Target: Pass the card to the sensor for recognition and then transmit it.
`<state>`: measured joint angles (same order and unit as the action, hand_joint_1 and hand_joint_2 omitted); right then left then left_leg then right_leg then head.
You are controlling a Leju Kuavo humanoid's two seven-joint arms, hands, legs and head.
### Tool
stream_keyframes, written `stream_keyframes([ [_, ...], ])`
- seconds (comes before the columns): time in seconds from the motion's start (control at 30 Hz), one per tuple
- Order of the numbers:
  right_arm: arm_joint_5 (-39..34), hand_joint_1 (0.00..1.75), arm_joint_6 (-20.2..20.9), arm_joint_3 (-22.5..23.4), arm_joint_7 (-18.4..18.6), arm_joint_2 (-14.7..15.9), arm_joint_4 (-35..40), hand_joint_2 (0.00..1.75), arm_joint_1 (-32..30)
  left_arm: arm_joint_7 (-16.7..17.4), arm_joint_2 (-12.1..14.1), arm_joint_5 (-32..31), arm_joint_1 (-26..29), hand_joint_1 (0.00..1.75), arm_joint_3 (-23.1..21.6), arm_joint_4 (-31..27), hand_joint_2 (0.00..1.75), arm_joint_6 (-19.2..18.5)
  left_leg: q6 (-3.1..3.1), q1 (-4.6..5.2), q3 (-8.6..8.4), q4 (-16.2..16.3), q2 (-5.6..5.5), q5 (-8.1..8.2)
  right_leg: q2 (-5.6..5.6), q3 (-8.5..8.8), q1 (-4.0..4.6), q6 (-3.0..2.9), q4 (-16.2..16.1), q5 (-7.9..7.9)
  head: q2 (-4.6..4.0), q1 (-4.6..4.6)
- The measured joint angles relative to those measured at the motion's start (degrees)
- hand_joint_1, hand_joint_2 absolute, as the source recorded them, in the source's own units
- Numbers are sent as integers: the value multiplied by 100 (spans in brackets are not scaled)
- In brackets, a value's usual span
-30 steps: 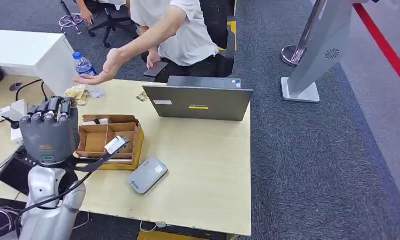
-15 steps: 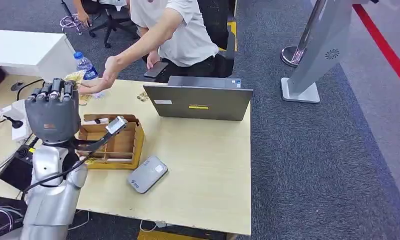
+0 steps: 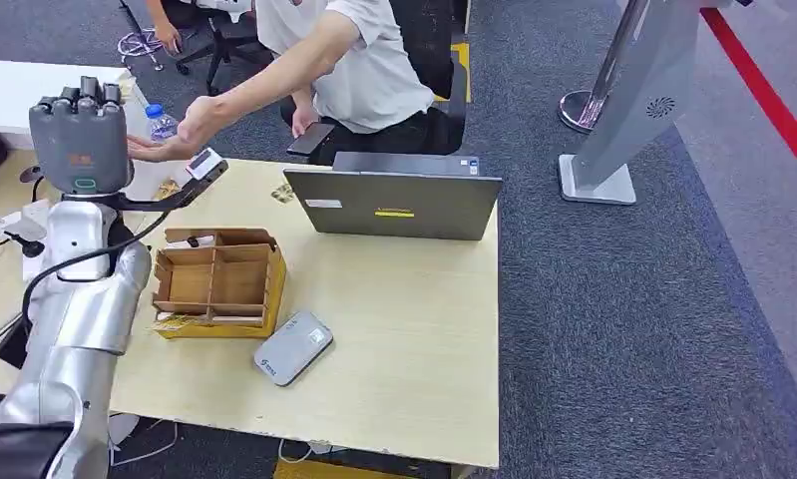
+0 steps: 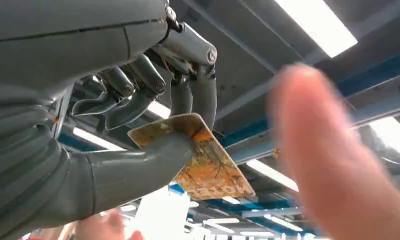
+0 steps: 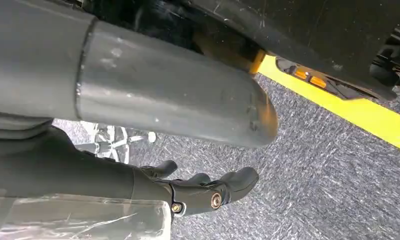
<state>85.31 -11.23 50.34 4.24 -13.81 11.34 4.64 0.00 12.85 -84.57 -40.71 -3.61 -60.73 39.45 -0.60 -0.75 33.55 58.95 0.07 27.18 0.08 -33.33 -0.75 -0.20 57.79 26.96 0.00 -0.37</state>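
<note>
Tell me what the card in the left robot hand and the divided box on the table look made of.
The orange printed card pinched by the left robot hand looks like thin rigid plastic, with worn, scuffed print. The brown divided box looks like matte corrugated cardboard, with raw cut edges; I can't be certain.

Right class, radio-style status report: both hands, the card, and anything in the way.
Left hand up, pinching card. Right hand hanging, holding nothing, fingers apart. Person's hand beside card. Nothing between them.

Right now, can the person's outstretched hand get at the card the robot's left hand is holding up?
Probably yes. The left hand pinches the card out at its fingers, most of it exposed, and the person's hand is right beside it, nothing between.
</note>
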Motion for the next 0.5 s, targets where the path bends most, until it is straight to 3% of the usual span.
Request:
stream_keyframes([
  [0.1,-2,0,2,-35,15,0,0,0,1,39,81,-46,-274,175,0,497,175,4,-1,1,0,0,2,-1,3,0,0,1,0,-1,0,-4],
  [0.13,-2,0,4,-39,17,0,0,0,0,39,83,-41,-310,0,0,596,175,9,-1,1,0,0,3,-1,5,-1,0,1,0,-1,0,-2],
  [0.33,-24,0,4,-46,31,0,0,0,0,-9,83,300,-573,0,4,1243,175,9,1,3,5,0,0,1,3,-2,0,1,-1,0,0,2],
  [0.5,-31,0,2,-46,15,0,0,0,-1,-53,96,409,-561,0,11,1287,175,15,1,2,6,0,1,1,3,-2,-1,1,-2,0,0,4],
])
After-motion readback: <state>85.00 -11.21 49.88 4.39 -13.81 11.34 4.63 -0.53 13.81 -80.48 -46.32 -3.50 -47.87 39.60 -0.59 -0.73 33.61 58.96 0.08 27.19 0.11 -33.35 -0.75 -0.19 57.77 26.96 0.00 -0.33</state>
